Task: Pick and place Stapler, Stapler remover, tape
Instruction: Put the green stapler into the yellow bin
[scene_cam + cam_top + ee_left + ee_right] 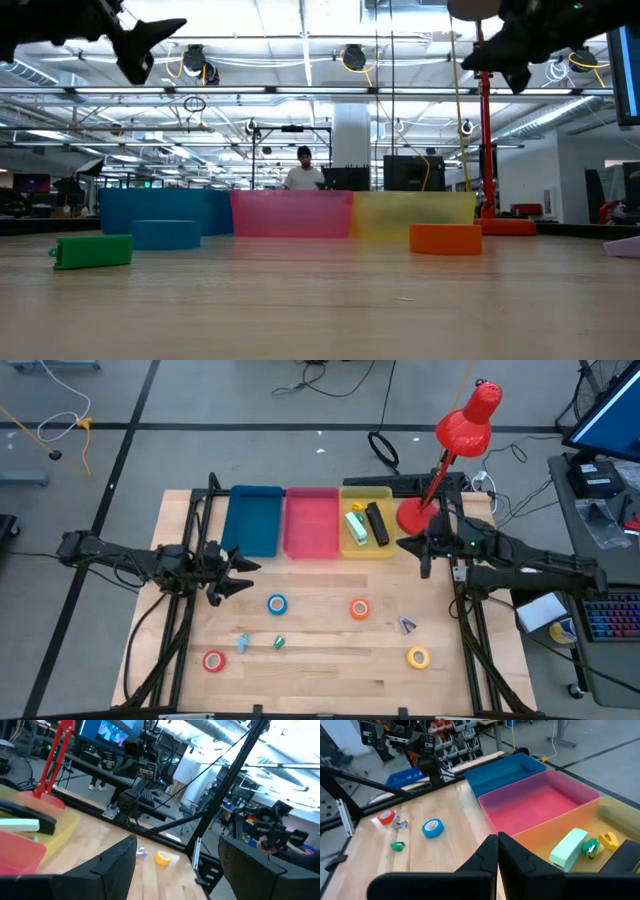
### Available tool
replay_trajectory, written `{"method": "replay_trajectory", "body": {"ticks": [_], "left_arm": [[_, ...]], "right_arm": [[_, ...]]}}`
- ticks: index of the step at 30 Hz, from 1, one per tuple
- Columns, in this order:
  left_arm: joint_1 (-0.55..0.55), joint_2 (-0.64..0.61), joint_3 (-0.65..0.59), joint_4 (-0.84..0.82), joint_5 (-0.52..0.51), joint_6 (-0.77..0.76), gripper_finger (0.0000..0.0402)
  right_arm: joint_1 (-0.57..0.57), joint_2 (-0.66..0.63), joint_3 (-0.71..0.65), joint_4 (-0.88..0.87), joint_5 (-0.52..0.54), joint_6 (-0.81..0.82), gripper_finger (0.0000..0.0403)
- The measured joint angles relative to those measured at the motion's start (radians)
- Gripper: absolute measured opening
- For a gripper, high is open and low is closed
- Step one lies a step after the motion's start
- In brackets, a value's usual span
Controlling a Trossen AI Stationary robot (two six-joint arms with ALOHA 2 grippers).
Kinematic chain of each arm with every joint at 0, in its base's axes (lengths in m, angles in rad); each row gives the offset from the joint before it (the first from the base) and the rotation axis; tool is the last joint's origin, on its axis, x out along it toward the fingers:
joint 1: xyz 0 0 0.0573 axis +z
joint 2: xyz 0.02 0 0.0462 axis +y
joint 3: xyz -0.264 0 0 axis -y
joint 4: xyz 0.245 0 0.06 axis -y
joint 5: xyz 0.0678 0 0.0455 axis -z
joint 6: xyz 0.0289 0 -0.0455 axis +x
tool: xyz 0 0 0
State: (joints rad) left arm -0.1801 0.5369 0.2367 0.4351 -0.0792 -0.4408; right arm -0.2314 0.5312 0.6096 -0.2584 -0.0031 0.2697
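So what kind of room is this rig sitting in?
Most likely a robotics lab or open industrial workspace. The low view shows exposed ceiling trusses and a person at a workstation; the high view shows a keyboard on a desk by the wooden table.

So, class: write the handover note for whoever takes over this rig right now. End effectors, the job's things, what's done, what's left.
Left end effector: open, empty, raised at the table's left side.
Right end effector: shut, empty, raised beside the yellow bin.
Done: a pale green stapler and a black stapler lie in the yellow bin.
Blue bin and pink bin: nothing in them.
Left: blue tape, orange tape, red tape and yellow tape sit loose on the table, as do a few small bits.
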Motion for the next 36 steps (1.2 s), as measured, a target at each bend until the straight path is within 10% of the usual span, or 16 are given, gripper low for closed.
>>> {"method": "replay_trajectory", "body": {"ticks": [22, 36], "left_arm": [[-0.166, 0.694, 0.725, -0.659, 0.055, -0.288, 0.0273], [-0.266, 0.967, 0.787, -0.850, 0.223, -0.878, 0.0273]], "right_arm": [[0.000, -0.332, -0.178, 0.000, -0.001, 0.049, 0.0001], [0.000, -0.366, -0.197, 0.001, -0.001, 0.058, 0.0001]]}}
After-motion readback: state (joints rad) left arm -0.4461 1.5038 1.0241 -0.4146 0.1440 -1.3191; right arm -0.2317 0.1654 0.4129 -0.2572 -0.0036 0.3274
